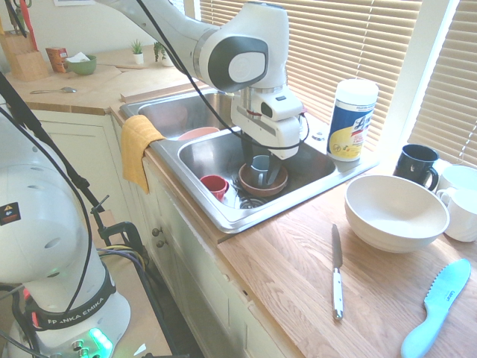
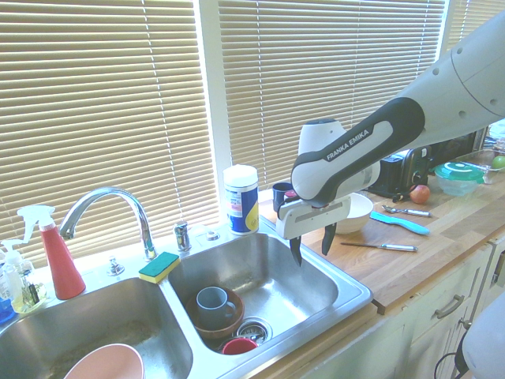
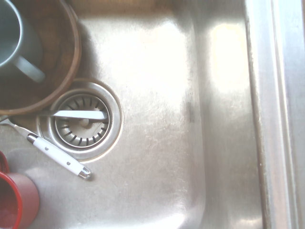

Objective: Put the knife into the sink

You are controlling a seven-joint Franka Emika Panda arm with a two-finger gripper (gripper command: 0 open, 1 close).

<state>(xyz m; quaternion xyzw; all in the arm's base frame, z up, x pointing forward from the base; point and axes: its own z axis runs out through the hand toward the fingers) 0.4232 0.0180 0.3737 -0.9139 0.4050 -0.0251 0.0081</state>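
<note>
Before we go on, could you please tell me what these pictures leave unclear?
- White-handled utensil in the sink, wrist view: its far end is cut off by the left edge.
- Pink dish, second exterior view: bottom edge cuts it off.
- Bowl's inside, wrist view: partly hidden by the grey mug.

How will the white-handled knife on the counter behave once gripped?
The knife looks stiff, with its slim metal blade, so it likely won't bend. The smooth handle may slip or turn if pinched loosely. Lying flat and thin, it might slide when nudged.
</note>
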